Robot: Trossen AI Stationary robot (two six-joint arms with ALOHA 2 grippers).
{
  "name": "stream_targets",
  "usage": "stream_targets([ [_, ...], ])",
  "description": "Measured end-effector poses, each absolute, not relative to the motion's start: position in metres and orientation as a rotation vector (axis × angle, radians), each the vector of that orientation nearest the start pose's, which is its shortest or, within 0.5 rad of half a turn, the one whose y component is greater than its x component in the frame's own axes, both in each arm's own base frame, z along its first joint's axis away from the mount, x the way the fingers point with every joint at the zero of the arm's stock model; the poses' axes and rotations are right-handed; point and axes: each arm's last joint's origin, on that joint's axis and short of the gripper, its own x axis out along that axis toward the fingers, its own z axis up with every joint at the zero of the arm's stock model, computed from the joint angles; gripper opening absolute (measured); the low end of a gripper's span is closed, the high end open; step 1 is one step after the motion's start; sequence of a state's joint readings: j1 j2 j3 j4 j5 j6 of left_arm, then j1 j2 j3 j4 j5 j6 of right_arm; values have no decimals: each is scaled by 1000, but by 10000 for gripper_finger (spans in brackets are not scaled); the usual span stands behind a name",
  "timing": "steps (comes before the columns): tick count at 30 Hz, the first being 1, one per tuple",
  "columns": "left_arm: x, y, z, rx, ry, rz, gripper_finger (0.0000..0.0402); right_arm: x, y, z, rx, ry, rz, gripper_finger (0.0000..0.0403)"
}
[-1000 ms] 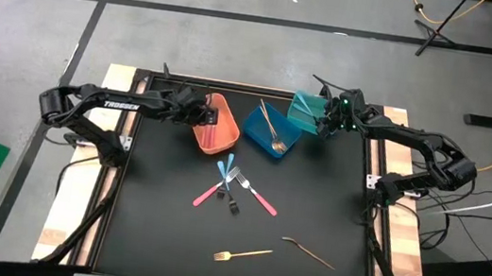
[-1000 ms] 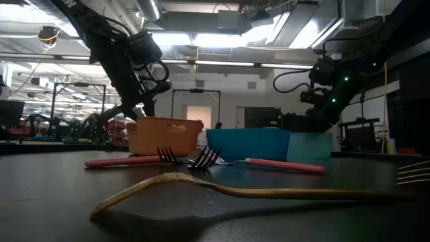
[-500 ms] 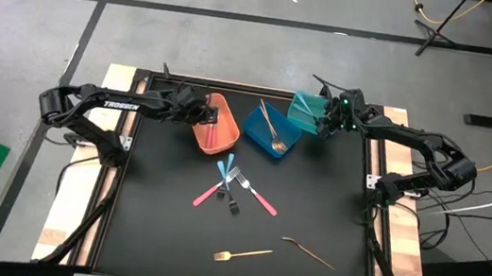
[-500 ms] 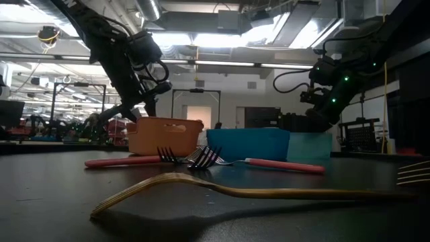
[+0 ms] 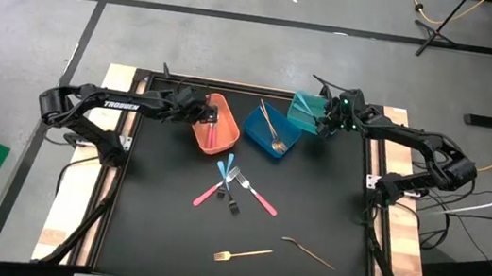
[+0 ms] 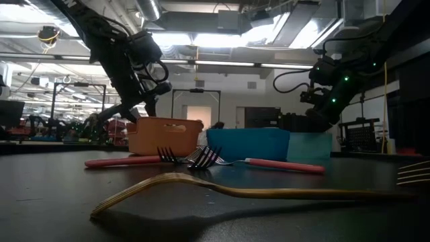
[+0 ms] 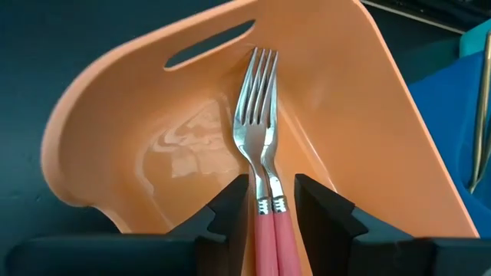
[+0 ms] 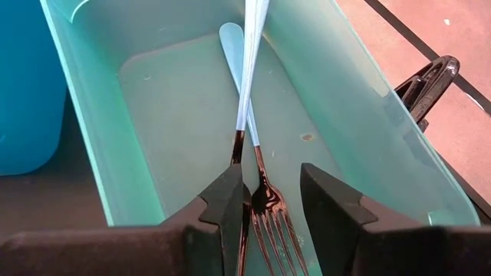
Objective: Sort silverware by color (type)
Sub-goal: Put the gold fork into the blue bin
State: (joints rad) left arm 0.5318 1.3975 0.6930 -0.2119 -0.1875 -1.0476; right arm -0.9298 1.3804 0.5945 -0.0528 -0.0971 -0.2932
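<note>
Two pink-handled metal-headed forks [image 7: 257,115] lie side by side in the orange plastic bin [image 7: 138,123], which sits just beside the blue rectangular bin [image 5: 290,140] on the left arm's side. The left end effector [image 7: 272,192] straddles their handles with its fingers narrowly apart, seemingly letting go, not pinching. The risk is on lifting away: with so little room either side, a finger could drag a handle and tip a fork against the bin wall or over it.

On the blue bin's other side, touching it, the teal plastic bin [image 8: 345,115] holds a light-blue-handled fork [image 8: 268,211] crossed by a second light-blue-handled piece [image 8: 252,46]. The right end effector [image 8: 268,184] sits over the fork's head; I cannot tell whether it grips it. If it does, rising could hook the crossed piece and pull both out.

Nearer the front of the black tabletop [image 5: 149,221] than the blue bin, a small heap of pink- and blue-handled cutlery [image 5: 230,186] overlaps, so a grasp there could catch two colours at once. Farther out lie a gold fork [image 5: 243,252] and a gold piece [image 5: 307,252] whose type is hard to make out.

From the low view the bins' contents are hidden. The second teal-bin piece's head is covered, and the pink handles are cut off.
</note>
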Motion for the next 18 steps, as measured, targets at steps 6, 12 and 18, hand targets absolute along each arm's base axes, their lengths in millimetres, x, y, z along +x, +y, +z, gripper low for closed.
stream_targets([
  [6, 221, 134, 174, -1071, 497, 1093, 100, 152, -199, 160, 159, 851, -659, 124],
  [12, 228, 129, 177, -1056, 471, 1048, 100, 152, -199, 161, 158, 848, -660, 124],
  [18, 235, 126, 183, -1006, 426, 976, 100, 153, -200, 172, 149, 835, -664, 124],
])
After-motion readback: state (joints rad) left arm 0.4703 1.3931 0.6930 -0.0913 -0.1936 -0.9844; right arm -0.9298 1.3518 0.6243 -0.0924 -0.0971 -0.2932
